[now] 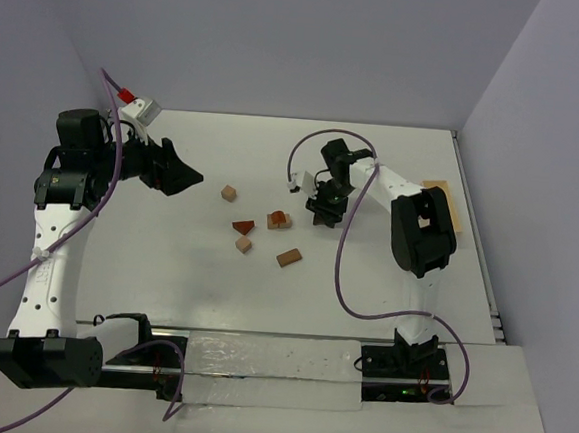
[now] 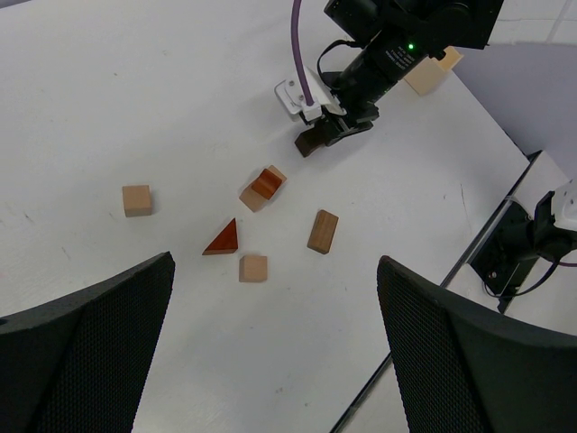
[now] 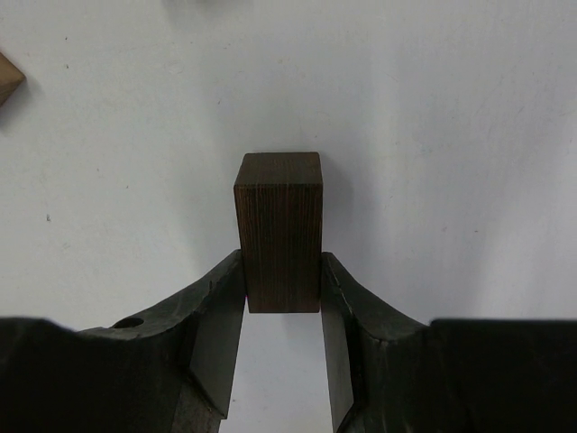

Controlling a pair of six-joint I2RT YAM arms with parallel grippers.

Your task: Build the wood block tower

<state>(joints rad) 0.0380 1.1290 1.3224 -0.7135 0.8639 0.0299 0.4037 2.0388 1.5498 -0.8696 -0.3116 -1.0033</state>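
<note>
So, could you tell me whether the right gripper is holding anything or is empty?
Holding: the right gripper is shut on the dark brown block, its fingers pressed against both of the block's sides in the right wrist view.

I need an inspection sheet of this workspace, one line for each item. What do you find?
Surface: white table, faint marks.
Job's things: tan cube, second tan cube, reddish triangle, brown bar, reddish-and-tan pair, all loose; dark brown block gripped.
Clutter: pale wooden box beside the right arm.
Grippers: left gripper open, empty; right gripper shut on the dark brown block.
Cables: purple cables along both arms, clear of blocks.
Surroundings: plain walls; rails and a clear strip at the table's edges.
</note>
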